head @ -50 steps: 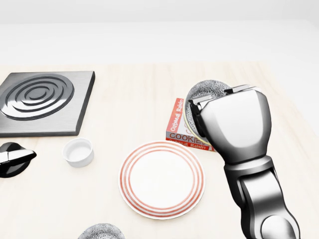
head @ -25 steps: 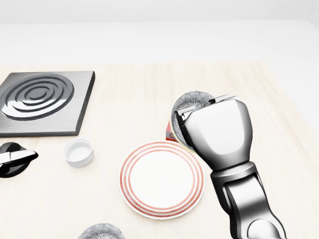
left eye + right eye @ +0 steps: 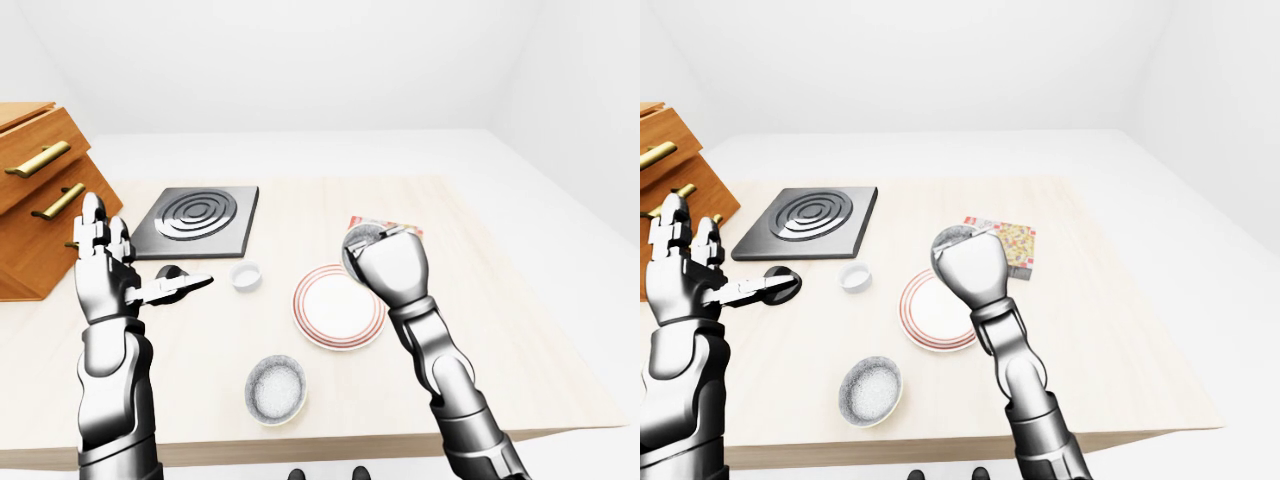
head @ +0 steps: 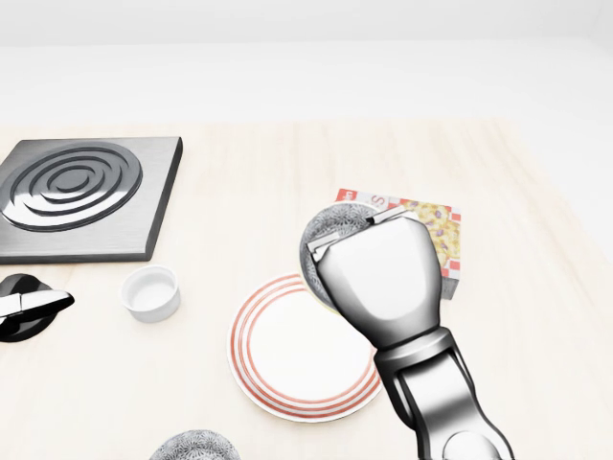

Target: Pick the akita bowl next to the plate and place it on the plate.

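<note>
Since a second patterned bowl [image 3: 275,388] sits untouched by the counter's near edge, ignore it. Your left hand [image 3: 105,270], by the left edge, is spread wide and holds nothing. Mid-counter lies the plate [image 4: 287,350]; over its far-right rim hangs your right hand [image 4: 378,278], fingers [image 4: 387,219] curled tight round the akita bowl [image 4: 330,230], which is aloft and looks tilted. You are mid-carry, I'd judge: next, centre it over the plate, level it, lower, then let go.
</note>
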Motion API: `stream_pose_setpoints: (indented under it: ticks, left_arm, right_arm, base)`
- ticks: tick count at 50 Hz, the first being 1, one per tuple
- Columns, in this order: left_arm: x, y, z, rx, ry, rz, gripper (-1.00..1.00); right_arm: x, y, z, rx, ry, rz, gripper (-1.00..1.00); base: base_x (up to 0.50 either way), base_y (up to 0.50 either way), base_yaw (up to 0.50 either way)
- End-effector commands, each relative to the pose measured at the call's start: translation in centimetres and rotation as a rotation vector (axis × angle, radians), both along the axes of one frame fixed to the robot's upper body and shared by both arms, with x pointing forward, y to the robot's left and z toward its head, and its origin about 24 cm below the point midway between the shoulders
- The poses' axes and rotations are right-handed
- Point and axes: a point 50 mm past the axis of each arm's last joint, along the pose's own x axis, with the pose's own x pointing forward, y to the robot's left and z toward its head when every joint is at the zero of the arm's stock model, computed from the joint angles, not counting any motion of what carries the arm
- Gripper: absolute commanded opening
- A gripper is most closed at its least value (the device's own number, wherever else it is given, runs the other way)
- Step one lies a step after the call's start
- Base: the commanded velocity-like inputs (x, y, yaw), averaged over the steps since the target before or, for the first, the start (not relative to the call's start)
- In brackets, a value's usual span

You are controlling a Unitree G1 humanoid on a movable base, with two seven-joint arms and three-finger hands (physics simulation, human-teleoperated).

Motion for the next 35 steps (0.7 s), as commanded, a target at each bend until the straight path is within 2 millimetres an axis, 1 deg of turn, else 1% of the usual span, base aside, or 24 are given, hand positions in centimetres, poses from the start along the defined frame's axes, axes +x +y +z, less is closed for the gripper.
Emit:
stream_pose_setpoints:
  ticks: [1, 12, 16, 35]
  left_arm:
    - [0.1, 0.1, -0.2, -0.005, 0.007, 0.0, 1.0]
    - [0.1, 0.0, -0.2, -0.005, 0.008, -0.004, 1.0]
    - [0.1, -0.1, -0.2, -0.004, 0.006, -0.004, 1.0]
    - [0.3, 0.0, -0.6, -0.002, 0.011, -0.006, 1.0]
  right_arm:
    - [0.4, 0.8, -0.3, -0.013, 0.003, 0.022, -1.0]
    - [0.8, 1.4, -0.8, -0.027, 0.026, 0.034, -1.0]
    - [1.1, 1.5, -1.3, -0.037, 0.036, 0.036, -1.0]
    - [1.4, 2.0, -2.4, -0.067, 0.058, 0.047, -1.0]
  base:
    - [0.0, 0.0, 0.0]
    - [0.0, 0.0, 0.0]
    - [0.0, 0.0, 0.0]
    - [0.0, 0.0, 0.0]
